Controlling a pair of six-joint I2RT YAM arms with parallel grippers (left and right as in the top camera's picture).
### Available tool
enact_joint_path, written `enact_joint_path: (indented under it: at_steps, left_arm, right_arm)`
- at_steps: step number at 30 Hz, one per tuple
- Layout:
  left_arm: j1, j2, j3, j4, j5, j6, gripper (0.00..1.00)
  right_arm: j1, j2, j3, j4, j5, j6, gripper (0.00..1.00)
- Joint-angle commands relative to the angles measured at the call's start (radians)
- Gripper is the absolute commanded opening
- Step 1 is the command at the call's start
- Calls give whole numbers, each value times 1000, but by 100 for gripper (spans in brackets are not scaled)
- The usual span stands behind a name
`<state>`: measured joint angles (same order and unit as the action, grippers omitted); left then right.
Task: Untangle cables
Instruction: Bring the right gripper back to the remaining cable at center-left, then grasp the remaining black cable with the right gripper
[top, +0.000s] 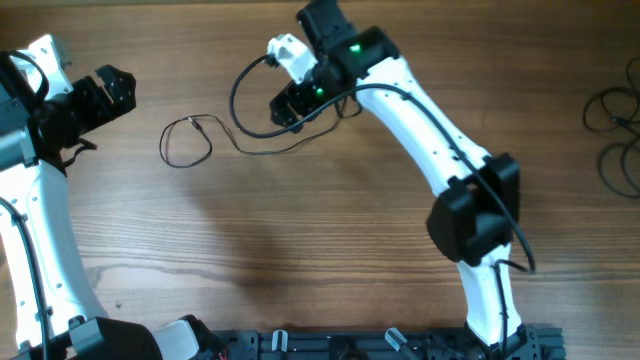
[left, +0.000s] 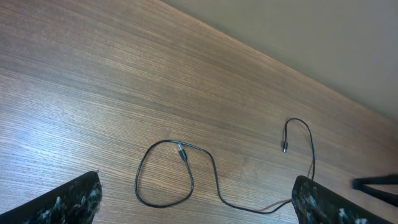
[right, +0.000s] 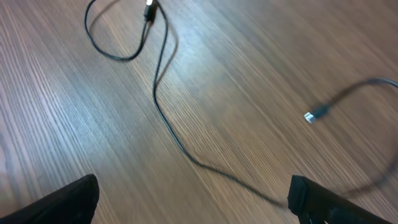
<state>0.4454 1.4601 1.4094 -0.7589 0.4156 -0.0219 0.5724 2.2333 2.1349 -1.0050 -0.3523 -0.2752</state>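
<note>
Blk L claw (left: 196, 200), thin cable (left: 215, 180) (looped)

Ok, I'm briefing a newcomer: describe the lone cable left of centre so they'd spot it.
On the wooden table, look left of centre. A thin black cable lies spread out, one end curled into a loop; the other cables sit bunched at the right edge.

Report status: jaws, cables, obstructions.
Left jaws, right jaws open, empty. Thin black cable loose on table, looped one end. More cables coiled far right. Nothing blocking.
</note>
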Motion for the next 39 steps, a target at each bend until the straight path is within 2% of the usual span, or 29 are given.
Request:
enact_joint_path:
  at_steps: [1,14,17,32,39]
  left_arm:
    - [0,-8,18,-5,-5,-13,100]
    - [-2,-8,18,-8,-2,-13,100]
    - [-3,-8,18,-9,-2,-13,100]
    - [-5,-8,18,-10,-2,-13,99]
    - [-5,-8,18,-10,35,-12,100]
  right_arm:
    - [18,78,4,48,-79,-15,100]
    - [125,217,4,298,-82,-9,100]
    - [149,252,4,360,-84,36,100]
    - [195,365,4,504,-147,85,100]
    - [195,378,4,515,-146,72,100]
